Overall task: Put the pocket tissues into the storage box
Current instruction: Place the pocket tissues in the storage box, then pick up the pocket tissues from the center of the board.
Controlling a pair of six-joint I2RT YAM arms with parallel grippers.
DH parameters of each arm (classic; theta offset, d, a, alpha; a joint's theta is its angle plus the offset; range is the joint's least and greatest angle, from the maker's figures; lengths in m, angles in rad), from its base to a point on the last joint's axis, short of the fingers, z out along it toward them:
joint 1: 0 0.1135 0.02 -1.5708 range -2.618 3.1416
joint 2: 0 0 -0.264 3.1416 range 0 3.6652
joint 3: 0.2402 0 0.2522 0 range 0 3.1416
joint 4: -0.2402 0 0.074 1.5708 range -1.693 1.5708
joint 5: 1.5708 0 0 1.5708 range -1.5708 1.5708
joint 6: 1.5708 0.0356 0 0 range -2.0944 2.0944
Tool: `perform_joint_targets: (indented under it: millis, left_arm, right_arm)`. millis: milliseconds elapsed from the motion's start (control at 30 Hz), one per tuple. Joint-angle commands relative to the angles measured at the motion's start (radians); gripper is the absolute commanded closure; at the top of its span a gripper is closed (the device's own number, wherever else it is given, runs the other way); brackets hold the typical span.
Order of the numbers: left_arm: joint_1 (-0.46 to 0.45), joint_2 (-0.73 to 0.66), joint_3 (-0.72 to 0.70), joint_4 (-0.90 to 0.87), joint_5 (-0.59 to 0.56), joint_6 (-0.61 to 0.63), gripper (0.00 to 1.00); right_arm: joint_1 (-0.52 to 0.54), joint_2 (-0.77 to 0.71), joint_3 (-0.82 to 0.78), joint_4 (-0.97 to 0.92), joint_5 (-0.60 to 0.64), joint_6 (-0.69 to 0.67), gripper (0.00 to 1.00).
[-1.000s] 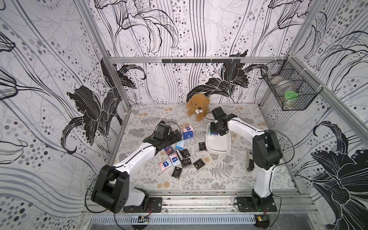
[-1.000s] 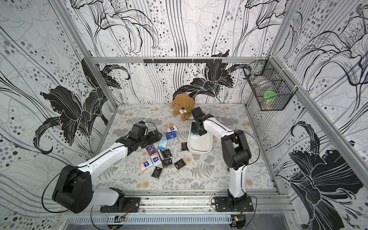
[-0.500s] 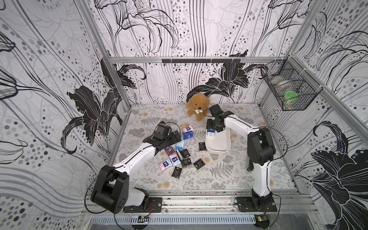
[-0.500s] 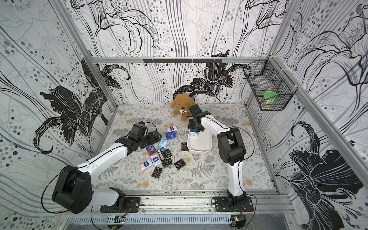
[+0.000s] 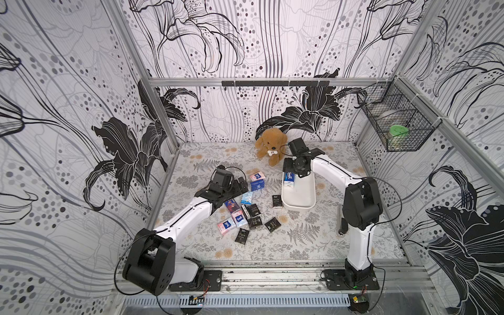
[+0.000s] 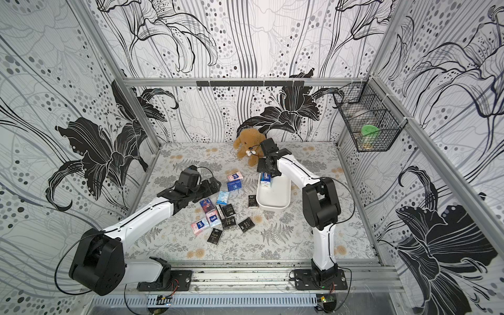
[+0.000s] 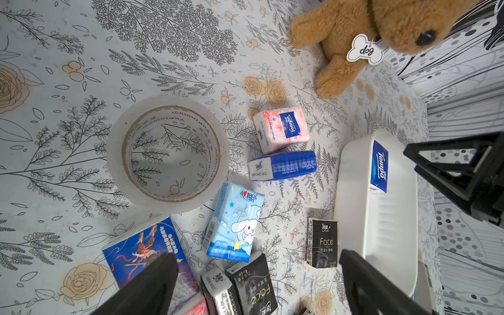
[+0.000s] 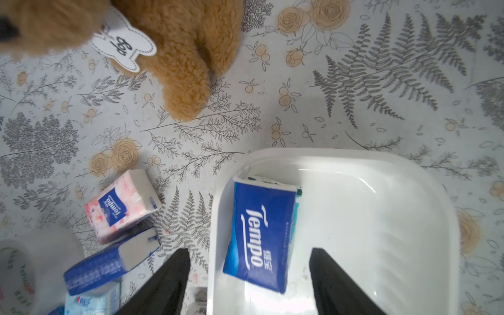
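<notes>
At the far end of the storage box (image 5: 297, 208), by the wall on the left arm's side, lies a blue packet (image 8: 259, 234) of pocket tissues. Its long axis runs along the box's length, and it seems to lean on that wall, though the tilt is hard to judge. White "Tempo" lettering runs lengthwise over its face. The right tool (image 8: 249, 250) hangs over it, fingers spread to either side with a gap on both, gripping nothing. The left tool (image 7: 257, 253) is spread wide and empty above the loose packets (image 5: 253, 211) on the desk (image 5: 313, 237). Among them a pink packet (image 7: 281, 129) reads "Tempo", and a navy packet (image 7: 283, 165) lies on its long edge just beside it. A light blue packet (image 7: 234, 221) says "Cinnamoroll". A black packet (image 7: 323, 242) marked "Face" lies just beside the box's outer wall, its length along it. The clear tape roll (image 7: 167, 154) carries red "YuPinBOPP" print inside its core. The plush dog (image 5: 271, 146) wears a bone-shaped tag reading "dog".
</notes>
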Motion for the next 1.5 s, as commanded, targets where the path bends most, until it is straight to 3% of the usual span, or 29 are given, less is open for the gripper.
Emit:
perform_joint_targets:
  millis: [0, 267, 633, 900, 1133, 1467]
  left_arm:
    - [0.01, 0.006, -0.002, 0.066, -0.017, -0.019, 0.03]
    - [0.087, -0.026, -0.03, 0.039, -0.016, 0.008, 0.03]
    - [0.215, -0.133, -0.094, -0.022, -0.041, 0.052, 0.03]
    - [0.239, -0.167, -0.092, -0.078, -0.059, 0.072, 0.03]
    - [0.24, -0.167, -0.101, -0.054, -0.03, 0.054, 0.03]
    - [0.241, -0.158, -0.09, -0.046, -0.015, 0.053, 0.03]
  right_arm:
    - [0.03, -0.085, -0.061, 0.01, -0.017, 0.045, 0.24]
    - [0.17, -0.062, -0.044, 0.034, -0.051, 0.08, 0.25]
    - [0.275, 0.189, 0.264, 0.093, -0.173, 0.076, 0.25]
    - [0.287, 0.378, 0.508, 0.045, -0.224, 0.059, 0.25]
    - [0.287, 0.407, 0.484, 0.025, -0.239, 0.062, 0.25]
    - [0.289, 0.334, 0.309, 0.057, -0.265, 0.095, 0.25]
